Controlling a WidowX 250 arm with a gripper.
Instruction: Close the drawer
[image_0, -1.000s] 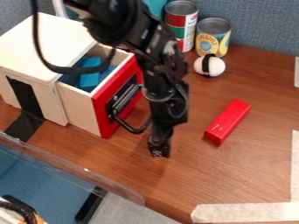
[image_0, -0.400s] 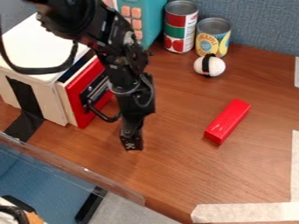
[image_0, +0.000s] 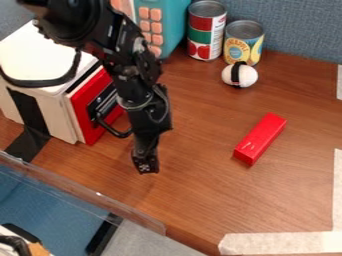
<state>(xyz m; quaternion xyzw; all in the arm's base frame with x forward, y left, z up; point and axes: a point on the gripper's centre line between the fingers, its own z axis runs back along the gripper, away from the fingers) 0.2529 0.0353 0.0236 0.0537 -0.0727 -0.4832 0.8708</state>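
Observation:
My gripper (image_0: 145, 165) hangs low over the wooden table, in front and to the right of the drawer, its upper part close to the drawer's handle. The red-fronted drawer (image_0: 85, 102) sits almost flush in the white cabinet (image_0: 41, 55), with a narrow gap along its top edge. A black handle (image_0: 105, 106) stands on the red front, partly behind the arm. What the drawer holds is hidden.
To the right lies a red block (image_0: 260, 138). Two cans (image_0: 206, 31) (image_0: 242, 43) and a white ball (image_0: 239, 75) stand at the back, beside a teal box with pink buttons (image_0: 175, 22). Pale tape (image_0: 287, 243) marks the front right.
The arm has moved left, and the drawer has slid from well open to nearly shut. Its blue contents have gone out of sight, and the teal box has come into view.

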